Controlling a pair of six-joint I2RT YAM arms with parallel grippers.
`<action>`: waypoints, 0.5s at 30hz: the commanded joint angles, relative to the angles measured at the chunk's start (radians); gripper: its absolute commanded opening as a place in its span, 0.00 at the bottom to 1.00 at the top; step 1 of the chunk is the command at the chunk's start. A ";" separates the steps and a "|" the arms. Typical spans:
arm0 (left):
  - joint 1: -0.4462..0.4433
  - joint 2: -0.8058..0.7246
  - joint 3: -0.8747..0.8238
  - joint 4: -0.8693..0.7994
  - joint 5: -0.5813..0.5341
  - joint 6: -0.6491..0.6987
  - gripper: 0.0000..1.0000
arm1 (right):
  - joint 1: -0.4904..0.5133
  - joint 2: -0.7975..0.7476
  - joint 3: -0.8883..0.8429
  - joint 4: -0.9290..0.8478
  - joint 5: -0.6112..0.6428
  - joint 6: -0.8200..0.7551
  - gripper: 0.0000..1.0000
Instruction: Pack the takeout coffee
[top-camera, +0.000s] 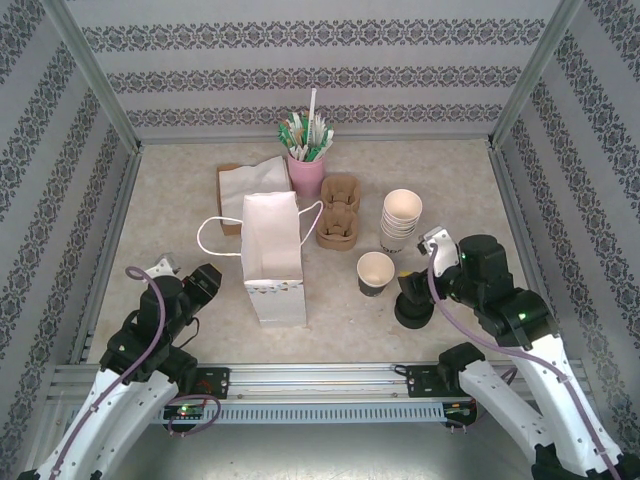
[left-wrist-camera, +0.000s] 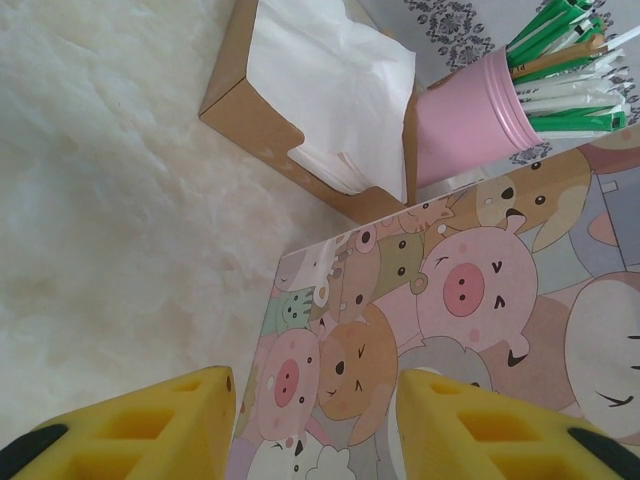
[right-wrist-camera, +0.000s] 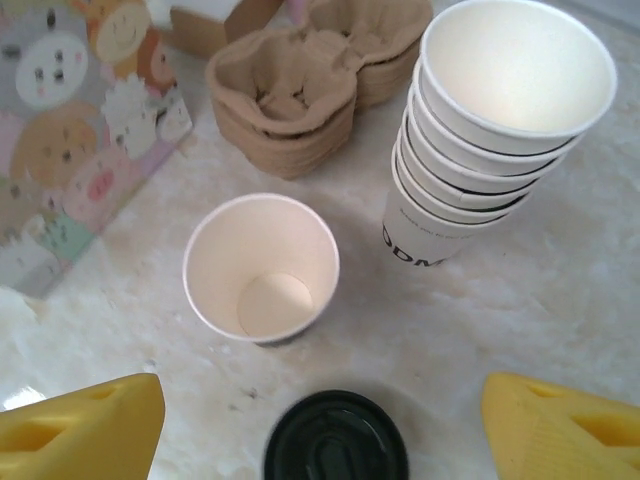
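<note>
One lidless cup (right-wrist-camera: 262, 266) (right wrist: empty) near lids (right-wrist-camera: 335, 440).

My left gripper (left-wrist-camera: 315, 430) has fingers (left-wrist-camera: 150, 430) of matt yellow plastic, faintly grainy; my right gripper (right-wrist-camera: 320, 430) has fingers (right-wrist-camera: 560, 430) of the same plastic. The table (left-wrist-camera: 100, 200) looks like cream marbled stone, with a soft sheen. The gift bag (left-wrist-camera: 450, 330) is smooth printed paper. The single cup (right-wrist-camera: 262, 268) is matt cream paper, smooth inside, as are the stacked cups (right-wrist-camera: 500, 120). The lids (right-wrist-camera: 335, 440) are black plastic, slightly glossy. The cup carriers (right-wrist-camera: 290, 100) are rough brown moulded pulp. The napkin box (left-wrist-camera: 250, 110) is plain brown cardboard holding soft white paper napkins (left-wrist-camera: 340, 90). The pink holder (left-wrist-camera: 465, 125) has a smooth satin finish. The front rail (top-camera: 320, 380) is brushed metal.
</note>
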 joint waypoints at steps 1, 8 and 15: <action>-0.010 0.003 -0.004 0.055 0.008 0.035 0.48 | -0.051 0.083 0.012 -0.157 -0.083 -0.391 0.85; -0.010 0.018 -0.008 0.106 0.027 0.096 0.49 | -0.036 0.160 -0.008 -0.245 -0.012 -0.470 0.89; -0.010 0.032 0.005 0.125 0.046 0.139 0.52 | -0.032 0.276 -0.004 -0.312 -0.022 -0.389 0.97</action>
